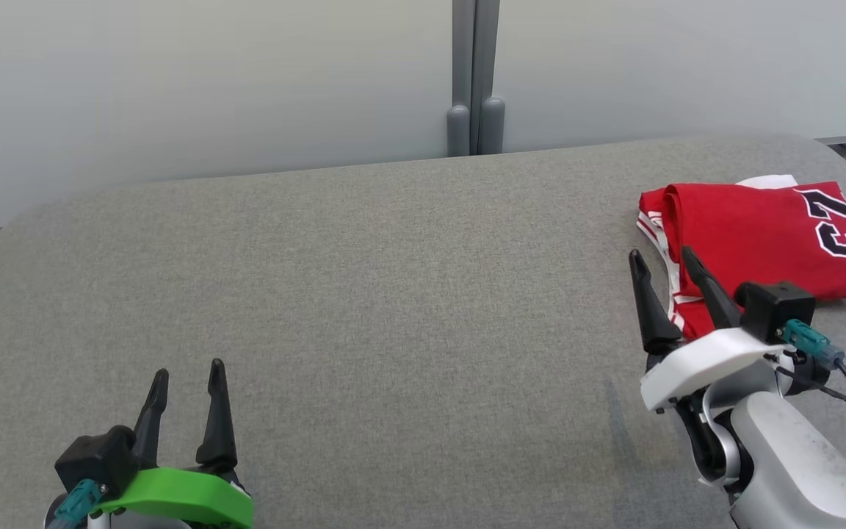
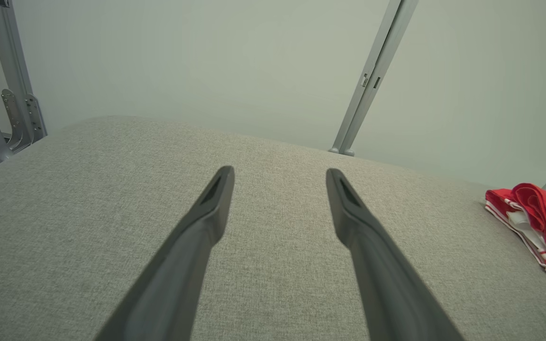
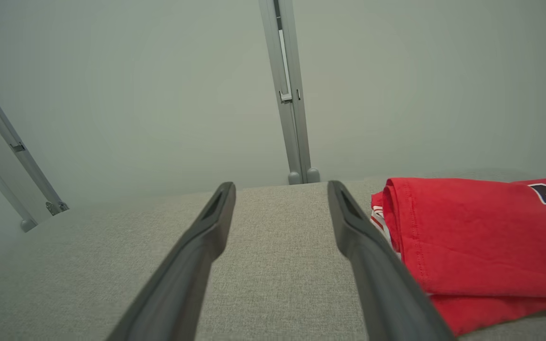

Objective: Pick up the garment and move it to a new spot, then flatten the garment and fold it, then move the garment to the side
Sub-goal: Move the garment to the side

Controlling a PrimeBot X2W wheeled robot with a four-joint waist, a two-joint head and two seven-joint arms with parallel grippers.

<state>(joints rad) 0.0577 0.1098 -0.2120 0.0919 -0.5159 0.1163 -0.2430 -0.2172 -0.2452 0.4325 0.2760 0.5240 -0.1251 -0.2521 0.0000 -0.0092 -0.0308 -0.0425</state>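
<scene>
Red garment (image 1: pixel 761 235): folded into a compact packet at the right side of the grey table (image 1: pixel 393 294), near its rounded far corner. A black-and-white number faces up, and a white-striped hem shows at the packet's left edge.
Right gripper (image 1: pixel 662 253): fingers spread wide with nothing between them. It stands just at the garment's left edge. One finger crosses in front of the striped hem; whether it touches the cloth I cannot tell.
Left gripper (image 1: pixel 189 367): also spread wide and empty, low over the bare table, well apart from the garment.
Stage, as I judge: folding and placing at the side look done; probably it remains to take the right arm away.
Risk one: the finger nearest the hem could catch the loose layers if it moves sideways into the cloth. This would open the fold or drag the packet.
Risk two: the packet seems close to the table's right edge, so a push that way may slide it partly off.
Risk three: the top layer is rolled thick at the left and may spring open by itself.
Safer way: draw back along the fingers, away from the cloth.
</scene>
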